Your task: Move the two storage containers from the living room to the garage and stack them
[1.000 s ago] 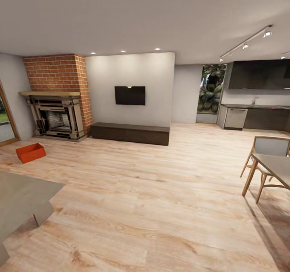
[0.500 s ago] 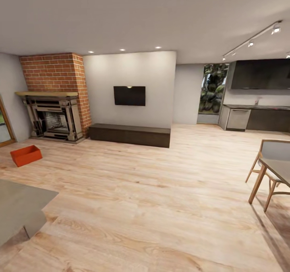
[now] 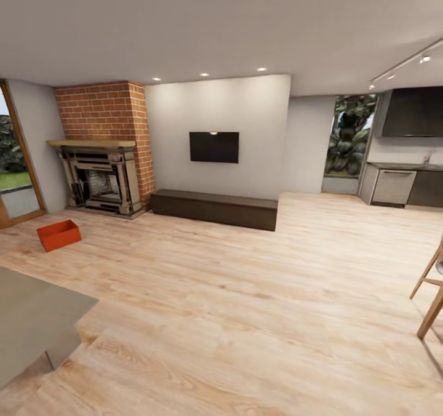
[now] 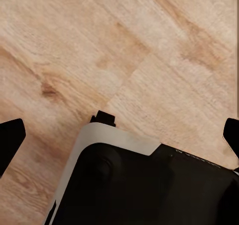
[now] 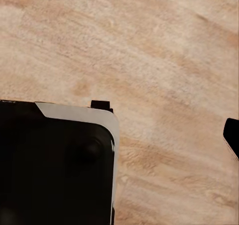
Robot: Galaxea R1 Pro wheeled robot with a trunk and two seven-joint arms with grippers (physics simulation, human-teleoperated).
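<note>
One orange-red storage container (image 3: pixel 59 235) sits on the light wood plank floor (image 3: pixel 246 305) of the living room, far off at the left, in front of the brick fireplace (image 3: pixel 101 179). Both wrist views look straight down at the planks over the robot's dark base. My left gripper (image 4: pixel 121 135) is open, its two dark fingertips (image 4: pixel 10 140) wide apart at the picture's edges with nothing between them. My right gripper (image 5: pixel 121 135) also stands open and empty; one of its fingertips (image 5: pixel 232 135) shows at the edge.
A grey low table (image 3: pixel 31 317) stands near at the lower left. A dark long bench (image 3: pixel 214 208) runs under the black wall TV (image 3: pixel 214 147). A wooden chair (image 3: pixel 431 293) is at the right edge, kitchen cabinets (image 3: pixel 400 187) behind. Wide plank floor lies ahead.
The whole head view has shifted: the camera has moved and turned left, so the fireplace, TV and container sit further right in the picture. The container itself has not moved.
</note>
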